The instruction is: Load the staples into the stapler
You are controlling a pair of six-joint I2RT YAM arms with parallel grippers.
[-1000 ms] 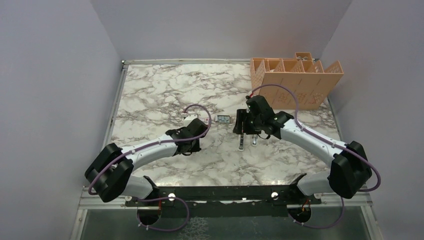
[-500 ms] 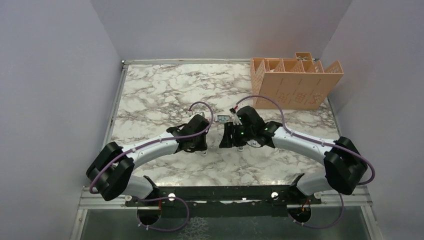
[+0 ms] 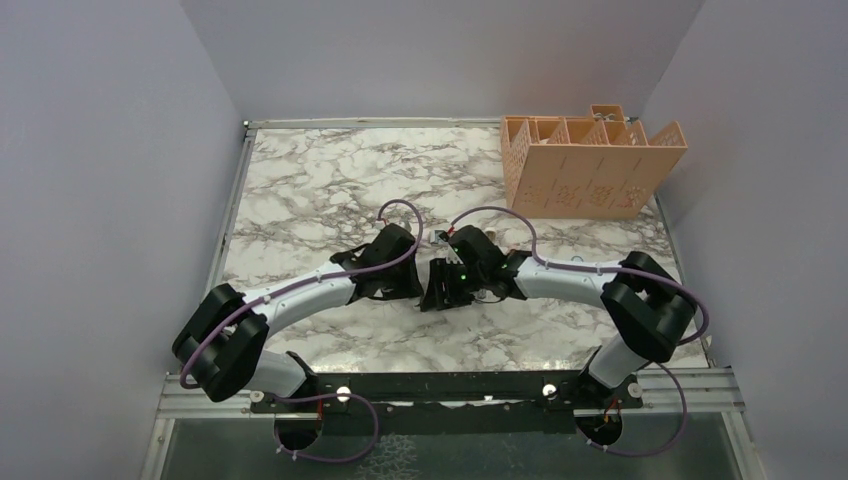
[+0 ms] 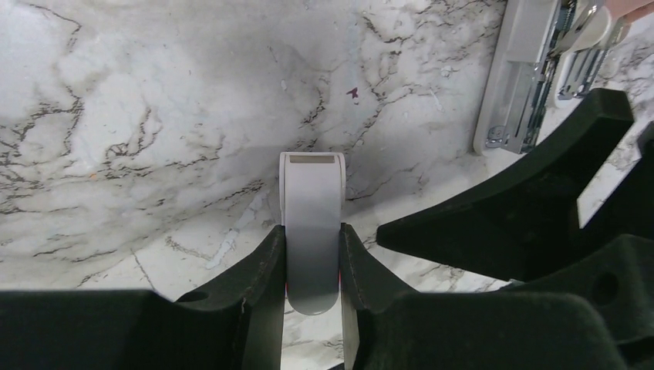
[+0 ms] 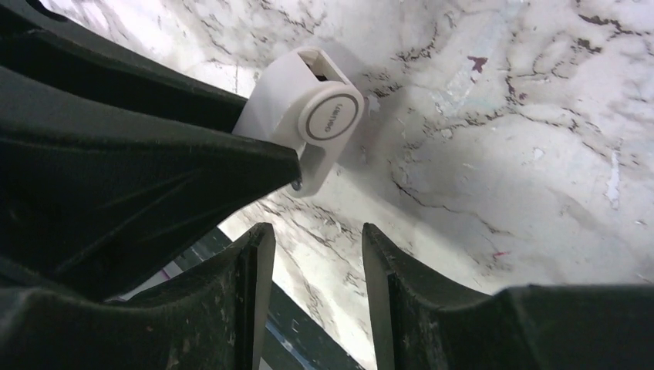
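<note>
So here's where we were. The left claw [image 4: 311, 231] was clenched on a small white plastic piece [image 4: 311, 193], gripping it by its near end just above the bench [image 4: 154, 116]. The far end poked out past the fingertips with its little slot facing away. Honestly, we couldn't tell whether that piece was part of the stapler or something else. Our guess is that it was held that way so the free end stayed reachable for the other arm.

The right claw [image 5: 315, 231] was released, with its jaws apart and nothing between them. It sat just beside the piece on the side with the round cap [image 5: 332, 116], not around it. From the top camera the two claws looked nearly nose to nose in the middle of the bench. We read that as a handover or a two-handed fiddle being lined up, but that's our read and not something we could see.

The stapler [image 4: 518, 77] lay on the bench near the held piece. It was open, with its metal rail [image 4: 540, 73] showing. That makes sense, since an exposed rail is what you need before a strip can go in.

We couldn't spot the staples in any view, and they may have been hidden under the arms. So we'd say the loading wasn't done yet.
</note>
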